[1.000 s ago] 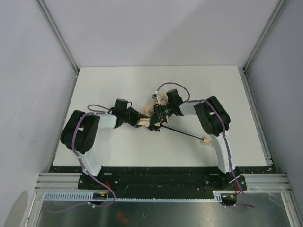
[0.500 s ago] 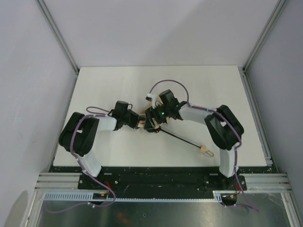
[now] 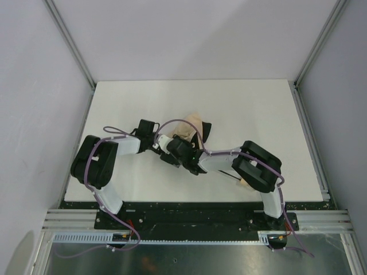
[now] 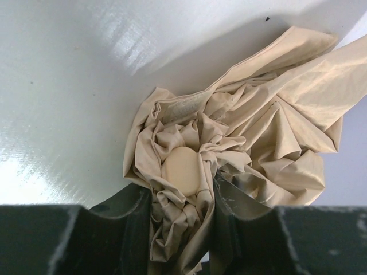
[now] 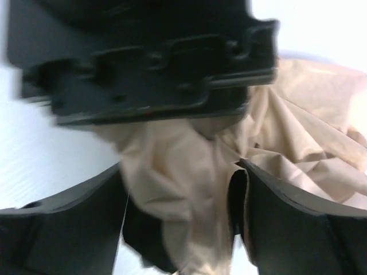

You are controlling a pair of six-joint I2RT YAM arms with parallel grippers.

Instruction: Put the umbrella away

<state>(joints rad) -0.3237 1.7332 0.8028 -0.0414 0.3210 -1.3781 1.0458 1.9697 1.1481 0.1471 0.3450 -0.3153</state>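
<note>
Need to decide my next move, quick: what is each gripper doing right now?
Left gripper: closed on the umbrella, pinching its bunched fabric.
Right gripper: open, jaws wide, fabric lying between them.

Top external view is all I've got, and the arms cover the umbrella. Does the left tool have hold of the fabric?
Observer: Yes. The left wrist view shows the left tool pinching a bunch of the umbrella fabric between its fingers.
Operator: And the right tool?
Observer: In the right wrist view the right tool is open, spread wide either side of the hanging fabric.
Operator: Anything hard inside that bunch?
Observer: A smooth tan oval knob sits in the folds, just past the left tool's tips.
</note>
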